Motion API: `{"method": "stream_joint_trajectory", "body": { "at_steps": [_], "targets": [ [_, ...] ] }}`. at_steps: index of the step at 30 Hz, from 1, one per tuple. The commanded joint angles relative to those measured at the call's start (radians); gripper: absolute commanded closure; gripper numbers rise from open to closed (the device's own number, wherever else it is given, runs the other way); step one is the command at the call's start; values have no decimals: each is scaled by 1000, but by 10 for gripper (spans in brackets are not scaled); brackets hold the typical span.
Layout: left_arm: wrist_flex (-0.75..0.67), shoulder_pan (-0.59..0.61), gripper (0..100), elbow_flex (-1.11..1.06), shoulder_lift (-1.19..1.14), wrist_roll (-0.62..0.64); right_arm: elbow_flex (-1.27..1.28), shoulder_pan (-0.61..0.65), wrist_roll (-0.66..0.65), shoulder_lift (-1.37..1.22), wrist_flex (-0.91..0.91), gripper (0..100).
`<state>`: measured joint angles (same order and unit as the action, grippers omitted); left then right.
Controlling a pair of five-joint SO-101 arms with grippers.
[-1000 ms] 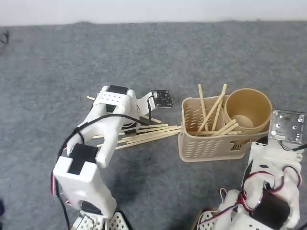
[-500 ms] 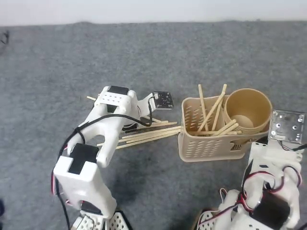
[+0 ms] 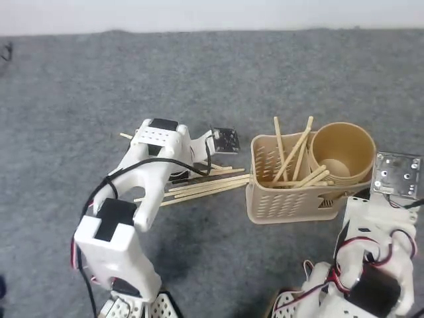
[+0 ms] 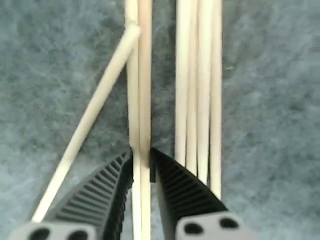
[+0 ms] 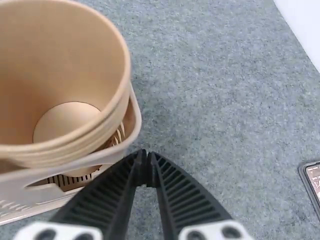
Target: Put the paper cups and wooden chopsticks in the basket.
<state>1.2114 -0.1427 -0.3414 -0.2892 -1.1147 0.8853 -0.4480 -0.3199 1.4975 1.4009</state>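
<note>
Left fingers [image 4: 107, 197] pinch two chopsticks [image 4: 145, 75]; right fingers [image 5: 112, 197] closed, empty.

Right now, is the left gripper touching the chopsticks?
Touching. The left wrist view shows the left gripper closed on two chopsticks, with both fingers pressed against them and no gap on either side.

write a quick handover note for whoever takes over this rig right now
Left gripper: down on the grey mat, shut on two of the loose chopsticks, not yet lifted.
Right gripper: shut, empty, beside the cup end of the basket.
Done: paper cups sit nested in the basket, and several basket chopsticks stand in it, leaning.
Left: lift the pinched pair into the basket, then fetch the other loose sticks lying on the mat next to it.
</note>
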Motion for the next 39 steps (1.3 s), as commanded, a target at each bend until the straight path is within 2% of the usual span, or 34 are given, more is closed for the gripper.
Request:
{"method": "stream_joint_trajectory", "body": {
  "at_steps": [1,12,20,25,32,35,39],
  "targets": [
    [69,-38,988,15,3,-46,-3,4,-5,-15,-21,991],
    [51,3,991,68,75,9,-3,4,-5,-15,-21,991],
    [54,17,991,70,244,66,-3,4,-6,-15,-21,991],
    [124,21,991,70,387,72,-3,4,-8,-10,-21,991],
    [130,12,991,113,744,245,5,4,-5,-8,-25,991],
    [124,-34,991,128,898,373,15,4,-6,-5,-31,991],
    [46,-81,991,125,1054,582,23,4,-5,-7,-41,991]
  ]
}}
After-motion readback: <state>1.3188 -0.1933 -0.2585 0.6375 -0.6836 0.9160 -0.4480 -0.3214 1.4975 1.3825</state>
